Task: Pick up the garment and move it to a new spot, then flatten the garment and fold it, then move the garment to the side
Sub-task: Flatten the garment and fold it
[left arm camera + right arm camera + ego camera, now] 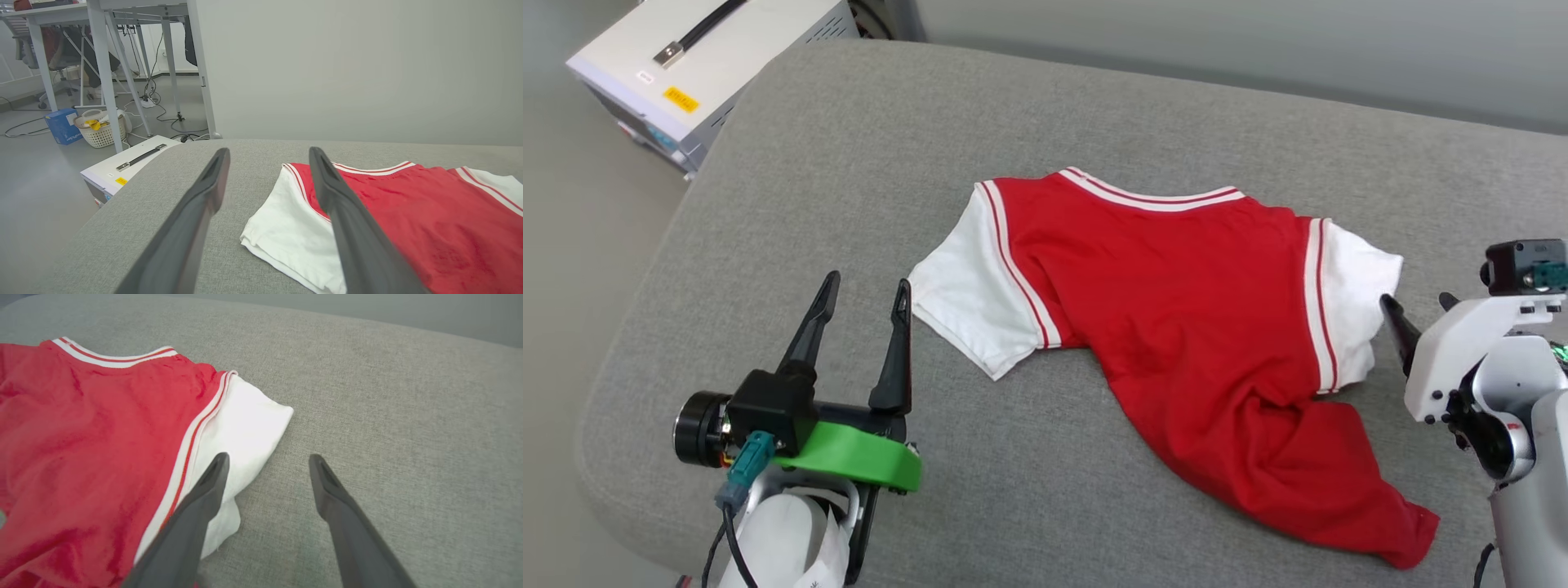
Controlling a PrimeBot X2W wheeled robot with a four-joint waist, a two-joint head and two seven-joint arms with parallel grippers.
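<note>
Head: I see the red jersey T-shirt (1176, 310), white sleeves, rumpled on the grey woven-fabric desk (849, 163). Left wrist: left gripper (268, 153) wide, empty, beside a sleeve. Right wrist: right gripper (265, 457) wide, finger overlapping other sleeve; contact unclear.

head: high, tilted down over grey cushion (1045, 122), garment (1192, 327) centred
left wrist: low, close, at garment's 9 o'clock edge
right wrist: low, close, 3 o'clock edge
shared: garment, grey cushion
</note>
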